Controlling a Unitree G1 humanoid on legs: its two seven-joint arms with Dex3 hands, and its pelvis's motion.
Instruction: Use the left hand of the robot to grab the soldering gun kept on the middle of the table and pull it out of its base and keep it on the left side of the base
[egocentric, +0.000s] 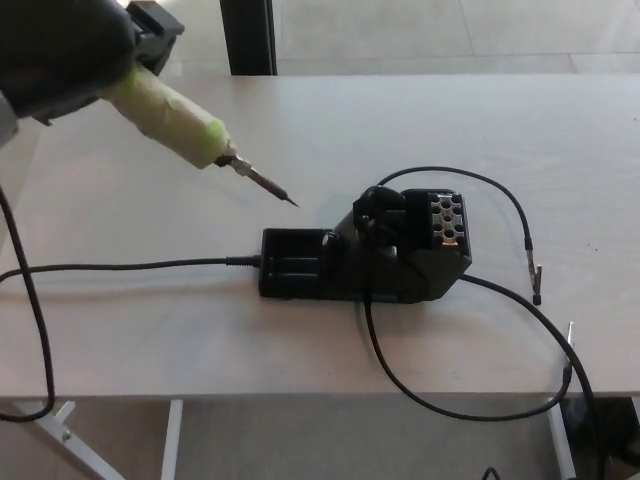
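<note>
The soldering gun (180, 128) is clear of its base (365, 252) and up in the air, off to the base's left and a little beyond it. Its long axis runs on a diagonal: the handle end sits high and far from the base, the pale green taped grip slopes down, and the thin dark metal tip (268, 183) points down toward the base's upper left corner. That tip stops short of the base, with bare table (420, 110) showing between the two.

The left hand (65, 45) has the gun by its back end. The big black hand sits at the far upper left from the base, wrapped around the handle, and the green grip pokes out of it on the side facing the base. So the gun extends from the hand toward the base, hand behind, tip in front. The fingers themselves are hidden behind the hand's bulk, but the gun is plainly carried by it.

The base lies on the table, long and black, its taller block with a grid of holes at the right end. A black cable (130, 266) leaves the base's left end and runs along the table away from it. Another thin cable (470, 400) loops down from the base's front past the table edge, and a third arcs off to the base's right.
</note>
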